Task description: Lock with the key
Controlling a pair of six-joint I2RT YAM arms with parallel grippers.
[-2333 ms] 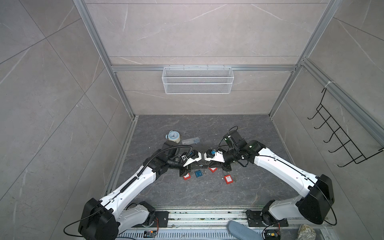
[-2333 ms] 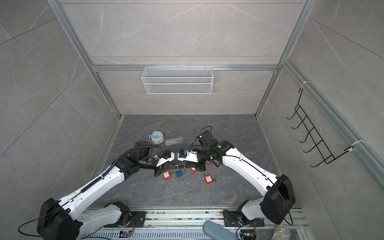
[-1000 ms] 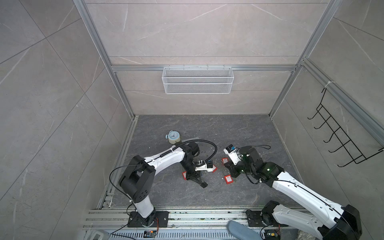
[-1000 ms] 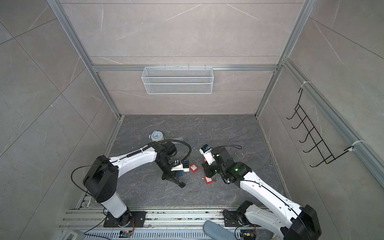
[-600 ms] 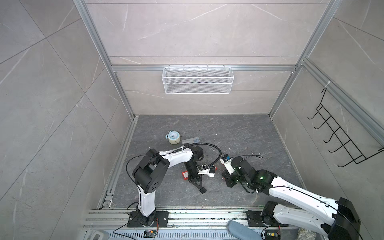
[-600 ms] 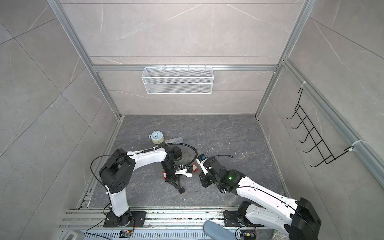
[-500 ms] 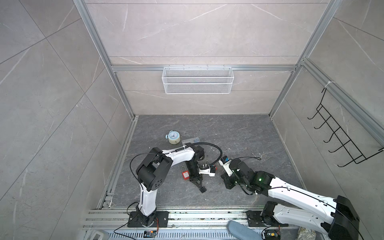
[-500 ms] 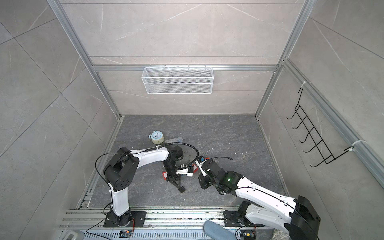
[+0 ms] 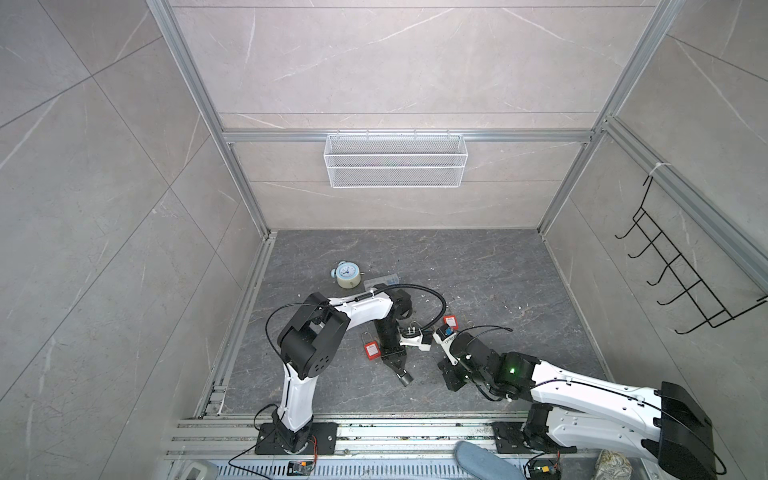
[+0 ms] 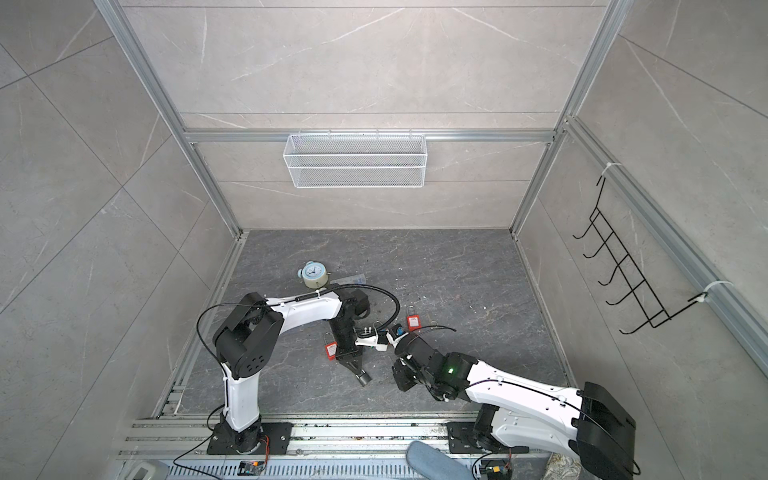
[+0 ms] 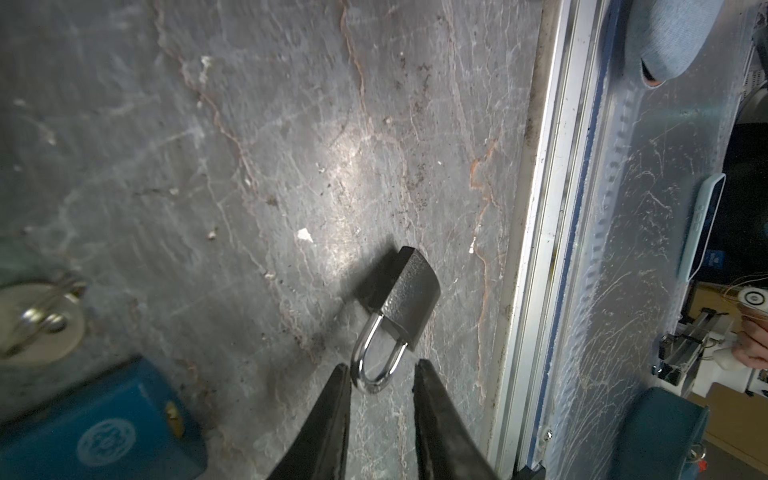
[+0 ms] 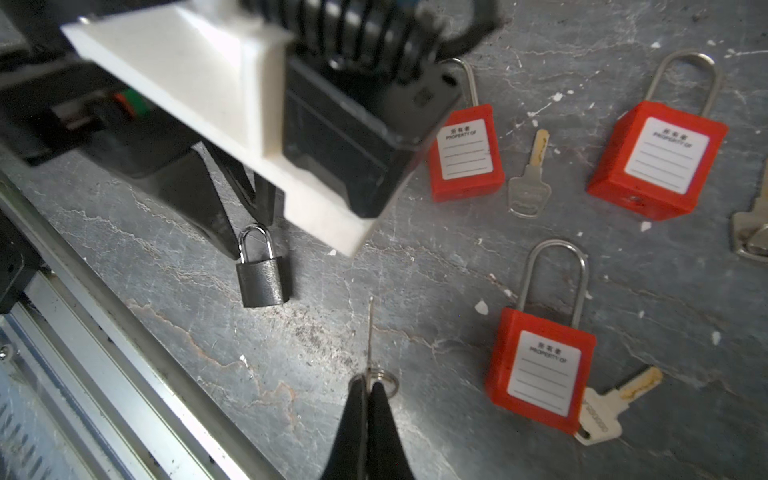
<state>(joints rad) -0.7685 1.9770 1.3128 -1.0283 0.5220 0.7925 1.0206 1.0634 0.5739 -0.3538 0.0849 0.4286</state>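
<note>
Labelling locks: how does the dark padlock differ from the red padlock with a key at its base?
The dark padlock is small, short-shackled; the red padlock is larger, labelled, long-shackled. The dark padlock's shackle sits between the left gripper's jaws; the red padlock lies untouched. Both lie flat.

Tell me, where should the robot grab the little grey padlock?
Probably by the silver shackle, coming from the loop end, where the left end effector straddles it, open. The small grey padlock lies flat, so the shackle's two sides are easy to pinch, and the body is left free for the key.
</note>
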